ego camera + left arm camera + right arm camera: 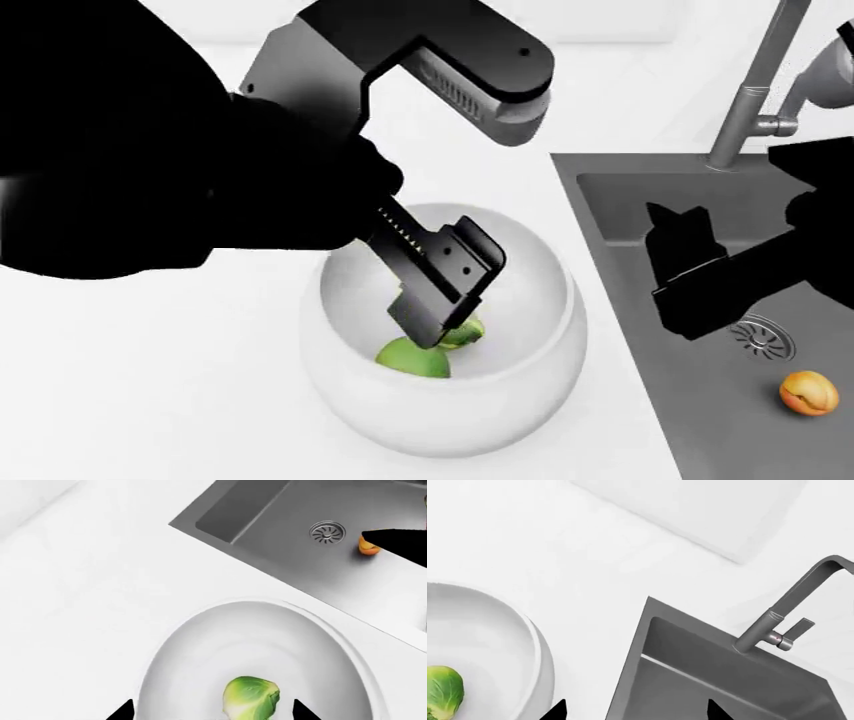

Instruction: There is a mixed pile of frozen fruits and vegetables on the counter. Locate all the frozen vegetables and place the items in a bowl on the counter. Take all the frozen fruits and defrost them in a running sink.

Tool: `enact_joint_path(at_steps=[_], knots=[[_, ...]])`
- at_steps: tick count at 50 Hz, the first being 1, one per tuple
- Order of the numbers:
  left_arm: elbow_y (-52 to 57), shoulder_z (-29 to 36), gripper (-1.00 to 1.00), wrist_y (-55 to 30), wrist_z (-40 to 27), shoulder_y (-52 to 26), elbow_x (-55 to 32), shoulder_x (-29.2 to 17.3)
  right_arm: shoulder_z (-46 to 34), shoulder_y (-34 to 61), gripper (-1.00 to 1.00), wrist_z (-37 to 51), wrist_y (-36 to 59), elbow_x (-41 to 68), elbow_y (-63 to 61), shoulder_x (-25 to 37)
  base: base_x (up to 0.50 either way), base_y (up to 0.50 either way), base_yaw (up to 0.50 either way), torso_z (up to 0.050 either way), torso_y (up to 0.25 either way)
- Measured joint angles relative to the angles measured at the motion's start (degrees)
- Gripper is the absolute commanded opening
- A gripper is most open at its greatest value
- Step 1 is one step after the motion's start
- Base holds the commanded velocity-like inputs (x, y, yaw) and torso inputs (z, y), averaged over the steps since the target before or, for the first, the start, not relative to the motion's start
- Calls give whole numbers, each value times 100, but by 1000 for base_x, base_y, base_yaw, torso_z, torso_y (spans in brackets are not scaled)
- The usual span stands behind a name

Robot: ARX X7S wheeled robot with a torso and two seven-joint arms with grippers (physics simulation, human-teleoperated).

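Two green vegetables — the leafy sprout (463, 333) and smooth green ball (412, 358) — lie in the white bowl (541, 370), under the left end effector (434, 300), fingers spread, empty. Right, the orange fruit (809, 392) sits in the sink (627, 215) beside the drain (765, 338) — awaiting water; the right end effector (634, 711) looks spread, empty.

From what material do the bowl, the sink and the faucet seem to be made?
The bowl looks like glazed white ceramic: smooth, thick-walled, with soft highlights; plastic is also possible. The sink looks like brushed metal, probably stainless steel: dark grey, matte, with a shiny ribbed drain. The faucet seems satin-finished grey metal, with a dull even sheen. As this is a render, these are only appearances.
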Motion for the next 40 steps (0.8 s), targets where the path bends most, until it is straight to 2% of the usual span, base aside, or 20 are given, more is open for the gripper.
enact_joint_path(at_steps=[10,23,40], knots=[[569,-277,100,305,-296,-157,-98,-587,295,-98,100,-244,-230,-336,-311,123,0,0,0,0,0],[1304,-801,100,593,-575,-283,303,-1256,718,-108,100,-326,-595,-886,-803,215,0,0,0,0,0],[2387,-1063,100,881,-1649,-406,772,-2215,1027,-439,100,-110,-1336,-1476,-1437,404,0,0,0,0,0]])
